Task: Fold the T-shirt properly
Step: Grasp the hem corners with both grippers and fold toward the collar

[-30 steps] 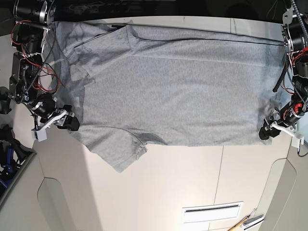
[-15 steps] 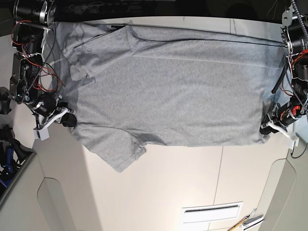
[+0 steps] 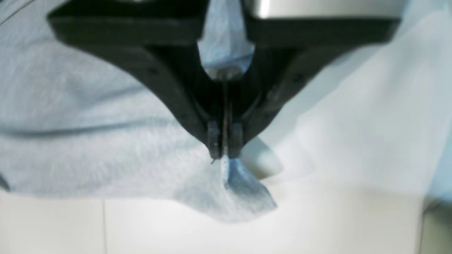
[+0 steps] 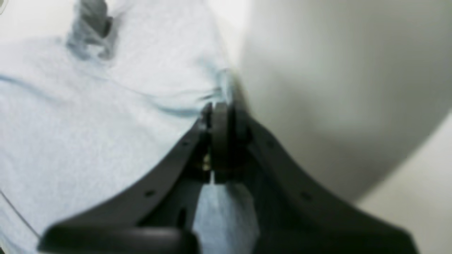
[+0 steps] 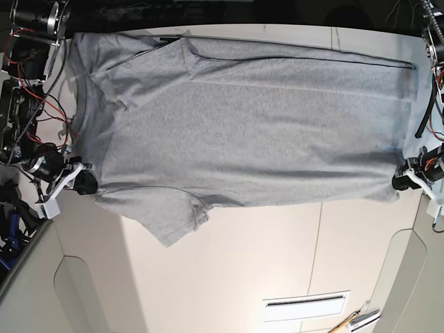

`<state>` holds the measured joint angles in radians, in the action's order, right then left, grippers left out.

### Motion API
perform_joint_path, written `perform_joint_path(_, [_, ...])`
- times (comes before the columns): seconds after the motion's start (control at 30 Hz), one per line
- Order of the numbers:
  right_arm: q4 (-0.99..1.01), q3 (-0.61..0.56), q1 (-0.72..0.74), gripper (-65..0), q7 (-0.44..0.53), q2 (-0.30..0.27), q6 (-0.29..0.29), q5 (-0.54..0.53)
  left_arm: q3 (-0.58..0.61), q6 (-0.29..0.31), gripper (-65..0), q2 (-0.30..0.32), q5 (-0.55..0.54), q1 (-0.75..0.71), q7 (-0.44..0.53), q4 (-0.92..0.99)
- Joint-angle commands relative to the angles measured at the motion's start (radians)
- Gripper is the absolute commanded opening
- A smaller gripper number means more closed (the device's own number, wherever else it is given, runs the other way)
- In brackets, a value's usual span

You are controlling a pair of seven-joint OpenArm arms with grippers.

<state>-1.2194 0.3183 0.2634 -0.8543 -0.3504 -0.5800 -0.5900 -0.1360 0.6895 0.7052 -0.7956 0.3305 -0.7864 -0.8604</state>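
Observation:
The heather-grey T-shirt (image 5: 243,118) lies spread flat across the white table (image 5: 243,277), plain side up, collar at the base view's left. A short sleeve (image 5: 170,218) points toward the front edge. My left gripper (image 5: 404,182) is at the shirt's near right corner, shut on the hem. In the left wrist view the left gripper (image 3: 224,153) pinches a fold of the T-shirt (image 3: 106,148). My right gripper (image 5: 84,184) sits at the shoulder by the near sleeve. In the right wrist view the right gripper (image 4: 219,109) is shut on the T-shirt (image 4: 88,134) edge.
A white slotted panel (image 5: 305,305) and some hand tools (image 5: 357,320) lie near the table's front right. Both arms' bodies and red wiring (image 5: 35,90) flank the shirt. The far shirt edge runs along the table's back edge.
Both grippers have shut on the shirt's near edge and moved outward, the right one toward the base view's left and the left one toward its right. The cloth now lies stretched wider and flatter.

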Motion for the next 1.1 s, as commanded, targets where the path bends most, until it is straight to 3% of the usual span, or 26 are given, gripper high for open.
perform_joint_path(0.0, [-0.020, 0.005, 0.021, -65.0, 0.006, -0.023, -0.004, -0.032, -0.006, 0.009, -65.0, 0.036, -0.022, 0.005, 0.018, -0.034])
perform_joint_path(0.17, [-0.031, 0.005, -0.013, -65.0, -0.015, -0.047, -0.009, -0.089, -0.006, 0.009, -65.0, 0.059, -0.040, -0.082, 0.003, -0.121])
perform_joint_path(0.47, [-0.198, 0.058, -0.208, -65.0, -0.010, -0.057, -0.011, -0.140, -0.006, 0.009, -65.0, 0.096, -0.100, -0.179, -0.050, -0.229])
perform_joint_path(0.77, [-0.230, 0.093, -0.292, -65.0, -0.009, -0.052, -0.007, -0.101, -0.006, 0.009, -65.0, 0.089, -0.116, -0.217, -0.070, -0.268])
perform_joint_path(0.8, [-0.230, 0.093, -0.291, -61.1, -0.007, -0.051, -0.007, -0.097, -0.006, 0.009, -65.0, 0.087, -0.123, -0.217, -0.069, -0.268])
perform_joint_path(0.87, [-0.230, 0.093, -0.291, -43.4, 0.008, -0.051, -0.006, -0.098, -0.006, 0.009, -65.0, 0.084, -0.134, -0.217, -0.071, -0.268])
perform_joint_path(0.93, [-0.230, 0.093, -0.289, -32.7, 0.036, -0.051, 0.000, -0.099, -0.006, 0.009, -65.0, 0.080, -0.133, -0.217, -0.071, -0.268])
perform_joint_path(1.07, [-0.230, 0.095, -0.267, -31.4, 0.129, -0.050, 0.000, -0.102, -0.006, 0.009, -65.0, 0.076, -0.132, -0.217, -0.071, -0.268])
